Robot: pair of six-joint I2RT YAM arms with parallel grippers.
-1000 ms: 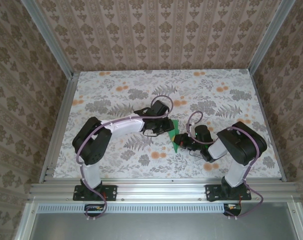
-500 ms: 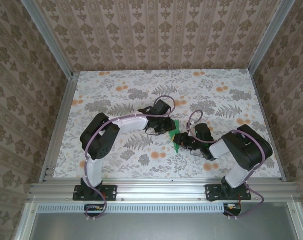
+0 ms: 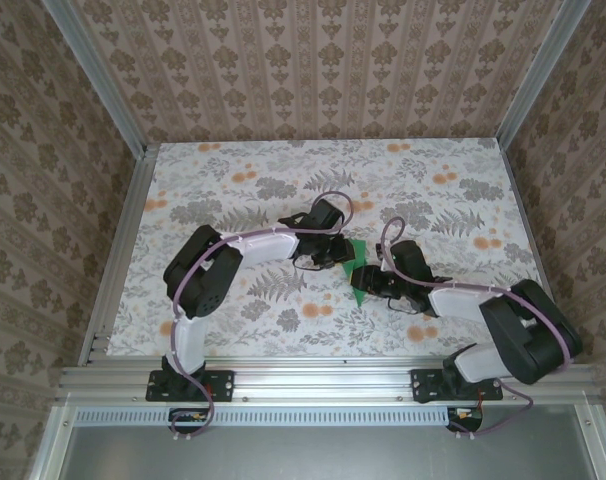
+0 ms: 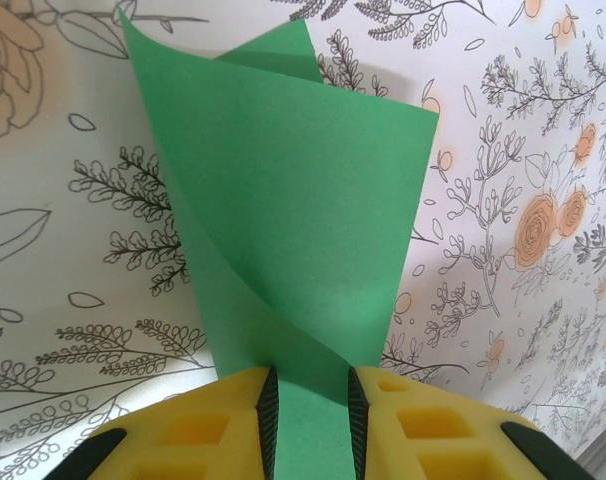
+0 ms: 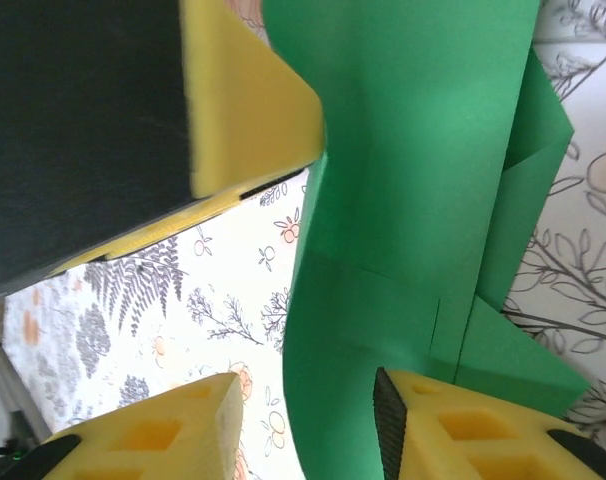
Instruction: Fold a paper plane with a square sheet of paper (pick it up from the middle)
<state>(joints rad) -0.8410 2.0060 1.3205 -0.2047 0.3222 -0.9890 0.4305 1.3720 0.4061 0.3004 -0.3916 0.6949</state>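
L gripper presses on paper; floral tabletop, wallpapered walls.

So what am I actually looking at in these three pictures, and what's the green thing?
The machine is a pair of robot arms, a left arm and a right arm, bolted at the near edge of a flower-patterned table. The wide picture comes from a camera above and behind them. The two close-ups come from small cameras on the wrists, so each shows its own yellow fingers. The green thing is a sheet of paper, partly folded and curling. The left gripper holds one end of it down with its fingers apart. The right gripper is open, with the paper beside one finger but not clamped.
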